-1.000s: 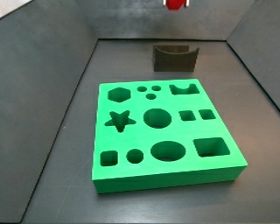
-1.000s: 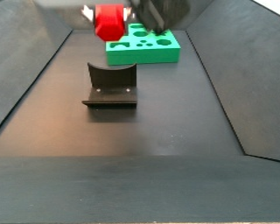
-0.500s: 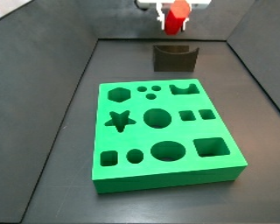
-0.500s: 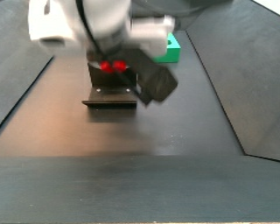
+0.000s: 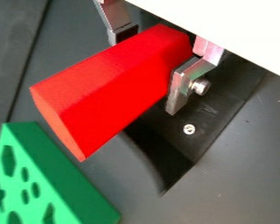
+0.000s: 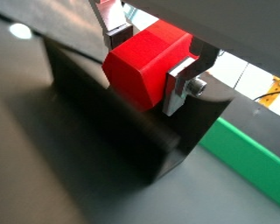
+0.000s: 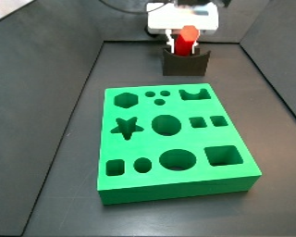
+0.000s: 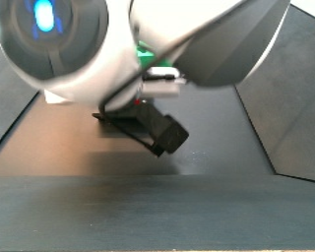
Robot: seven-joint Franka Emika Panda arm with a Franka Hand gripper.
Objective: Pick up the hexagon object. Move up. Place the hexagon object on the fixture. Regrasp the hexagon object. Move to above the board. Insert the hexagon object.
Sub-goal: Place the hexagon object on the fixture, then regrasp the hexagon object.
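Board [image 7: 178,142] first, the big green slab lying in the middle of the dark floor, its cut-outs all facing up and all unfilled, so the insertion is waiting for later. Behind it, toward the far edge of the floor, the fixture [image 7: 185,63] is standing well apart from the board, and that is where the action is happening. In a side view the arm is filling much of the upper half of the picture and hiding nearly everything under it. The gripper [image 7: 184,31] is hanging right over the fixture's notch, and in both wrist views its silver fingers [image 5: 187,83] are pressing on opposite flats of the hexagon object [image 5: 111,86], so the jaws are clamped on the red peg. The peg is lying crosswise between the plates, one hexagonal end sticking well out, which looks like a carrying grip, not one suited to insertion. That, I judge, is why it is being brought to the fixture [image 6: 119,131]: the dark block is sitting directly beneath the hexagon object [image 6: 149,61], ready to cradle it for a regrasp. Whether the peg is touching the notch yet, I cannot tell.
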